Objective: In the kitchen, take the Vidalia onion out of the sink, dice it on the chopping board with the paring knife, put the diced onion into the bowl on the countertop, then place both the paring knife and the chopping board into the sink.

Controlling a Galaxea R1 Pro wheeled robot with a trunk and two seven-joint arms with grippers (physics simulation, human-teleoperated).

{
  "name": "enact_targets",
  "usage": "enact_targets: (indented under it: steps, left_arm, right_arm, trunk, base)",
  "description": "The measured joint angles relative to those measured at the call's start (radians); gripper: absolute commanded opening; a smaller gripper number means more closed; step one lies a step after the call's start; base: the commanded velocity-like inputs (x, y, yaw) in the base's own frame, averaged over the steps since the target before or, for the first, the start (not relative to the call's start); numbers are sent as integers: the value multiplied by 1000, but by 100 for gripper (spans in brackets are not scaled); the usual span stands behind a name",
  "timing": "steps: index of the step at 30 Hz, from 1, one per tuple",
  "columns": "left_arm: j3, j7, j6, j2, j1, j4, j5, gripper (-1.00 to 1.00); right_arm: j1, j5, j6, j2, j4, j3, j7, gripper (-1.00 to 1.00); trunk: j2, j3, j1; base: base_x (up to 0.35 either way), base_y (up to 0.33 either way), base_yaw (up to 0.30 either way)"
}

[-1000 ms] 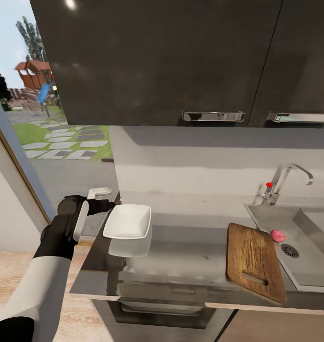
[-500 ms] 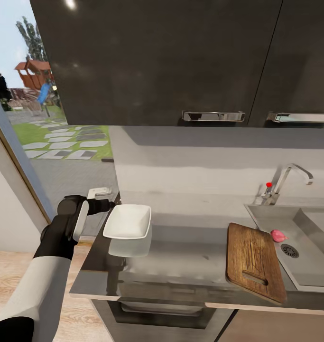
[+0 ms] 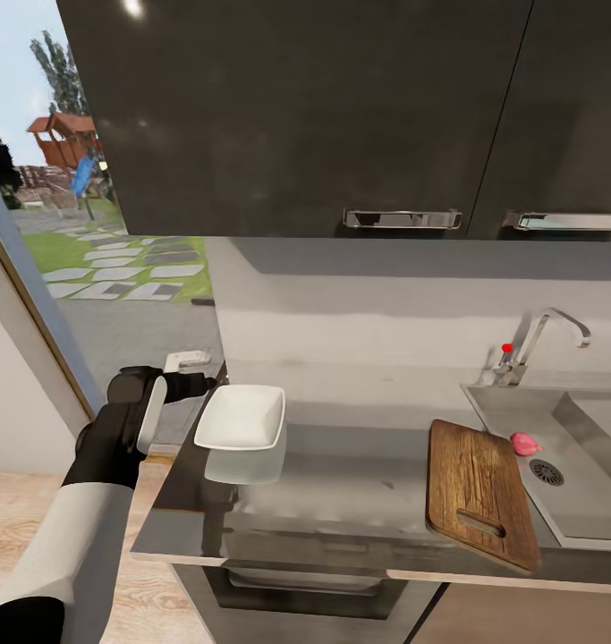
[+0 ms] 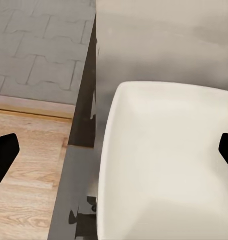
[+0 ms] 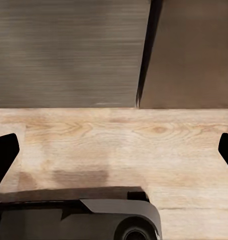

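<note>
The white bowl (image 3: 242, 416) sits at the left end of the grey countertop (image 3: 359, 487). My left gripper (image 3: 207, 386) hovers at the bowl's left rim. In the left wrist view it (image 4: 114, 152) is open, its black fingertips (image 4: 5, 154) spread wide over the bowl (image 4: 164, 165). The chopping board (image 3: 478, 478) lies on the counter beside the sink (image 3: 582, 501). The pink Vidalia onion (image 3: 524, 444) rests in the basin near the drain. My right gripper (image 5: 114, 152) is open and empty, hanging low over the wooden floor. The paring knife is out of view.
Dark upper cabinets (image 3: 296, 116) hang over the counter. The chrome tap (image 3: 542, 340) with a red knob stands behind the sink. A window (image 3: 90, 268) opens to the left of the counter's end. In the right wrist view, the robot's base (image 5: 93, 220) is near cabinet fronts (image 5: 68, 50).
The left wrist has shifted very slightly beside the bowl; everything else stays as it was.
</note>
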Motion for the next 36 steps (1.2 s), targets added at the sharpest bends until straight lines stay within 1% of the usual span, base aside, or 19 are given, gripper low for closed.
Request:
enact_targets:
  steps: [3, 6, 32, 35, 36]
  left_arm:
    - [0, 0, 0, 0, 0, 0, 0, 100]
    - [0, 0, 0, 1, 0, 0, 0, 100]
    - [0, 0, 0, 1, 0, -2, 0, 100]
    - [0, 0, 0, 0, 0, -2, 0, 100]
    - [0, 0, 0, 0, 0, -2, 0, 100]
  right_arm:
    - [0, 0, 0, 0, 2, 0, 0, 100]
    - [0, -1, 0, 0, 4, 0, 0, 100]
    - [0, -2, 0, -3, 5, -1, -1, 100]
    - [0, -2, 0, -3, 5, -1, -7, 100]
    - [0, -2, 1, -3, 5, -1, -22, 100]
  trunk:
    - [0, 0, 0]
    - [0, 0, 1]
    - [0, 0, 1]
    - [0, 0, 1]
    - [0, 0, 1]
  base:
    - [-111, 0, 0]
    - [-284, 0, 0]
    - [-336, 0, 0]
    - [-338, 0, 0]
    - [-338, 0, 0]
